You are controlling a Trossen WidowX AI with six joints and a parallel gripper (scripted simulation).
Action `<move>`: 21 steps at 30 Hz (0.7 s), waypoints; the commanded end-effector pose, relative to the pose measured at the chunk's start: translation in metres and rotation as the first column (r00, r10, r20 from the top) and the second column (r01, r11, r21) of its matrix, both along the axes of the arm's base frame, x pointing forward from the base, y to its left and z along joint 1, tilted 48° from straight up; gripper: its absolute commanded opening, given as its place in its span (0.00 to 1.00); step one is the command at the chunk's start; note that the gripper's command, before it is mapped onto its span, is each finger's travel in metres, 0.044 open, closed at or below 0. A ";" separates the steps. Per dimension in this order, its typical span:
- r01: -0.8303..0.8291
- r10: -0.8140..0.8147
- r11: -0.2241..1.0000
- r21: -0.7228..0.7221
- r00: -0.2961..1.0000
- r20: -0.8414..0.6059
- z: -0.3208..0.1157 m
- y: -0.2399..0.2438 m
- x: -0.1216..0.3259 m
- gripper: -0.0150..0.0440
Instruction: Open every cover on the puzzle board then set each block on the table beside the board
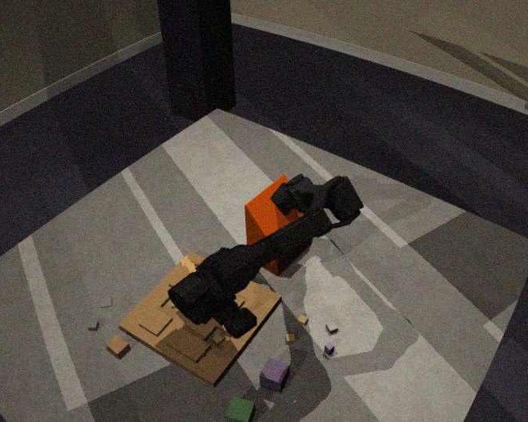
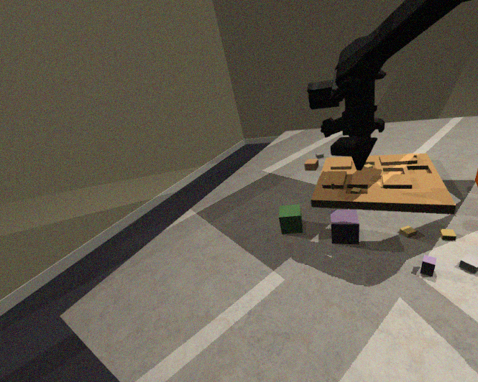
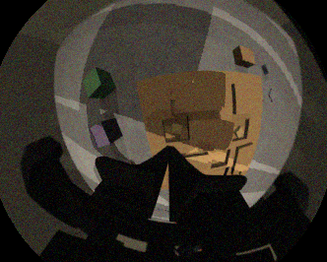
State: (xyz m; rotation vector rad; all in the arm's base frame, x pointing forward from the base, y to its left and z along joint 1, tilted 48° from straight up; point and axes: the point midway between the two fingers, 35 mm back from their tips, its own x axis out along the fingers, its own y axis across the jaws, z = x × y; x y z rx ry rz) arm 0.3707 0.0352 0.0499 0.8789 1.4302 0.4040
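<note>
The wooden puzzle board (image 1: 135, 323) (image 2: 379, 201) (image 3: 154, 91) lies under the arm, partly shaded. My gripper (image 2: 359, 167) (image 3: 169, 149) is shut and empty, its tips low above the board's middle; in the top view the arm hides them. A small yellow block (image 1: 218, 338) (image 2: 356, 190) (image 3: 176, 129) sits in an uncovered well near one edge. Another yellow block (image 2: 368, 165) sits in a well just behind the tips. Flat covers, such as one cover (image 1: 156, 324) (image 2: 341, 163) and a wider cover (image 2: 397, 180), stand beside wells. Two yellow blocks lie on the table, one (image 1: 290, 337) (image 2: 407, 230) nearer the purple cube than the other (image 1: 303, 319) (image 2: 448, 234).
A purple cube (image 1: 274, 374) (image 2: 344, 226) and green cube (image 1: 240, 409) (image 2: 290, 218) (image 3: 98, 83) stand beside the board. A brown block (image 1: 117, 346) (image 2: 311, 164) (image 3: 243, 56) lies off its far side. An orange wedge (image 1: 266, 217) stands behind. A small purple block (image 1: 329, 348) (image 2: 428, 266) and grey piece (image 1: 331, 328) (image 2: 471, 263) lie apart.
</note>
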 end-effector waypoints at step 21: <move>-0.565 0.686 0.707 -0.425 0.400 0.608 -0.038 0.019 0.014 0.25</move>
